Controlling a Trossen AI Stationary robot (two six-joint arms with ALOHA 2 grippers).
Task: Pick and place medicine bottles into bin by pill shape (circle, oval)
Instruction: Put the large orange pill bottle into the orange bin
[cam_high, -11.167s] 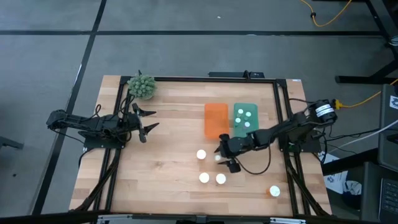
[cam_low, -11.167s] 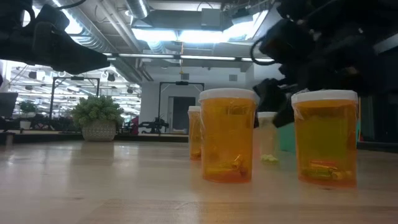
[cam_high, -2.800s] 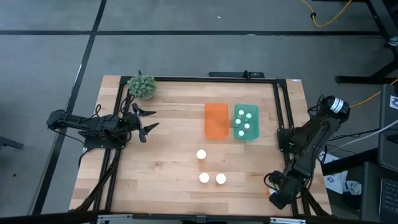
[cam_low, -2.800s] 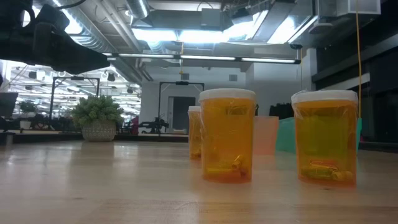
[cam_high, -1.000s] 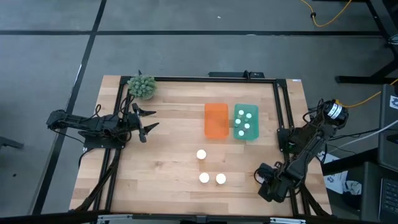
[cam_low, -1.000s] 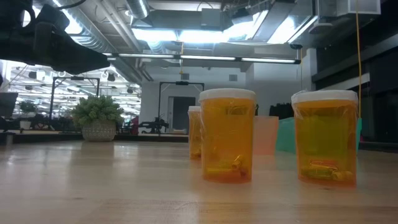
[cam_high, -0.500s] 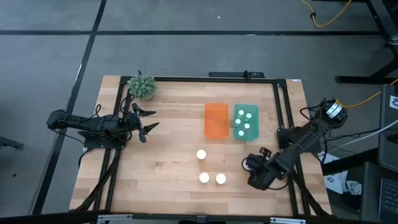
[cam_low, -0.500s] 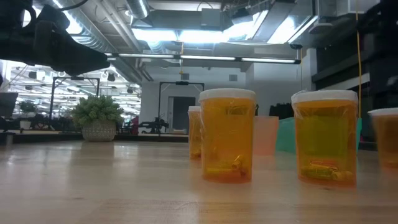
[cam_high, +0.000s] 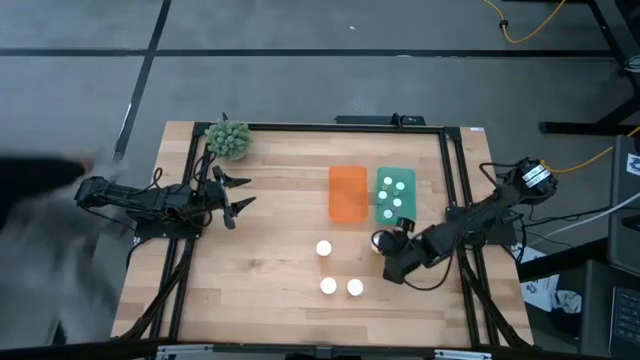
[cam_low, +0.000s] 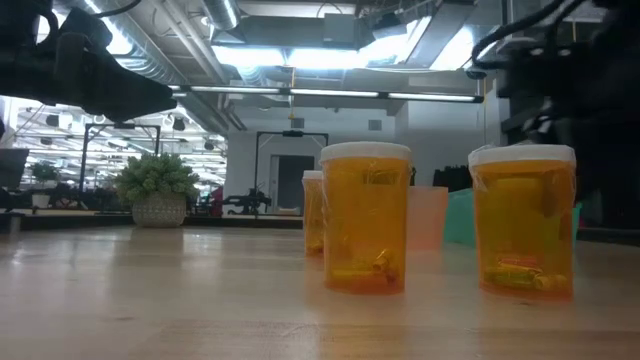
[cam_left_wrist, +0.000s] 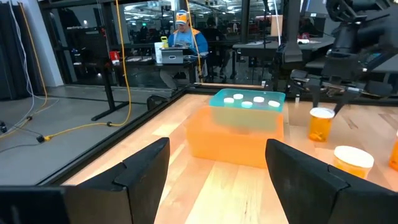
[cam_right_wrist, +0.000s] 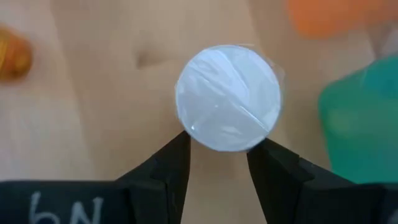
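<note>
Holding one bottle (cam_right_wrist: 227, 97) in right fingers (cam_right_wrist: 163, 168); three bottles (cam_high: 324, 248) on table (cam_high: 260, 270)

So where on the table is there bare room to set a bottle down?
The wood between the left gripper and the orange bin is bare. It is crowded around the right gripper, the green bin and the three loose bottles.

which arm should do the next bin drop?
Right. The right gripper already grips a white-capped bottle just short of the green bin. The left gripper sits open far across the table, holding nothing.
</note>
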